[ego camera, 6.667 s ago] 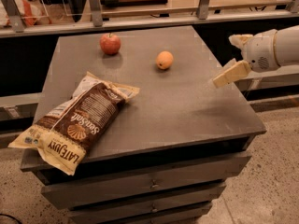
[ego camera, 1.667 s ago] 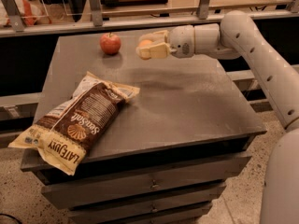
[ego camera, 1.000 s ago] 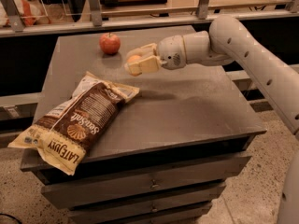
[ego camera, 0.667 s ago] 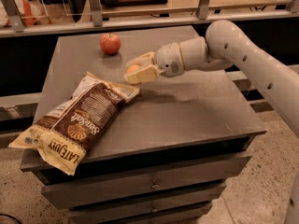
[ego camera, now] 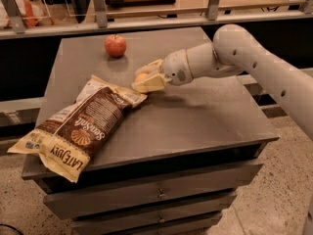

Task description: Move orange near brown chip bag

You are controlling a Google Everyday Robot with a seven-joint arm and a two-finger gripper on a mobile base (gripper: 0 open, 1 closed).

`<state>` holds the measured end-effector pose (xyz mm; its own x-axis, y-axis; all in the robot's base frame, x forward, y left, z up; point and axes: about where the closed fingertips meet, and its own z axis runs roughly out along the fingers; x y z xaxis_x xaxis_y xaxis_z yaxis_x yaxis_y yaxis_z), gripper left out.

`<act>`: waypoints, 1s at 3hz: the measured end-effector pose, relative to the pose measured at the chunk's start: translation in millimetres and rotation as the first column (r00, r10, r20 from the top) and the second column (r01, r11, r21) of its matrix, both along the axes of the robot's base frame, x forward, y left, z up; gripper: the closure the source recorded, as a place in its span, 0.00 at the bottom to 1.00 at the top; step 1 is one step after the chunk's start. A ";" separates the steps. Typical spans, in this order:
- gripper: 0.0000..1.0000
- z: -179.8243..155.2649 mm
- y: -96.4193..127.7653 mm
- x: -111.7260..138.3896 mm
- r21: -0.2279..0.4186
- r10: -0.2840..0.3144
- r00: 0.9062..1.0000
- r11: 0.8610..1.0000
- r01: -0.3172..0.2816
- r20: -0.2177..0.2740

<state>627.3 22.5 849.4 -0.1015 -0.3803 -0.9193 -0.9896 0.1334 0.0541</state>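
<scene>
Camera view is the only one I have, I tell my colleague on the line, and in it the white robot arm [ego camera: 254, 58] reaches in from the right over the flat grey table [ego camera: 205, 116].

Colleague: Where is the gripper?

Me: The gripper [ego camera: 146, 80] is low over the table, just beside the upper cream-yellow end of the large crinkled dark brown chip bag [ego camera: 83, 126], the one with "Sea Salt" and "Late July" written on it. The pale fingers [ego camera: 150, 84] are closed narrow around the small round smooth orange [ego camera: 141, 76]. I see only a part of the fruit between them.

Colleague: So the orange is at the bag?

Me: Yes, it is very near the corner of the bag, perhaps touching it. I cannot tell this. I also cannot tell if the orange rests on the table or hangs a little above it.

Colleague: How much is done, then?

Me: I judge most of it. The carrying looks finished, because the fruit is beside the bag. What is left is to set it on the table, open the fingers and draw the arm away without pushing the fruit. A round thing may roll when I release it. The red apple with a stem [ego camera: 115, 45] sits near the far edge, well apart, and is not my concern.
</scene>
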 end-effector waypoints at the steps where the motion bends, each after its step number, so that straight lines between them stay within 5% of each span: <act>1: 0.59 -2.8 -2.5 3.6 -0.022 -0.027 1.000 0.999 0.027 0.010; 3: 0.12 -2.6 -4.5 5.8 -0.029 -0.044 0.999 0.999 0.045 0.013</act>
<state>633.0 18.0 846.8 -0.1073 -0.4029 -0.9089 -0.9832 0.1786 0.0369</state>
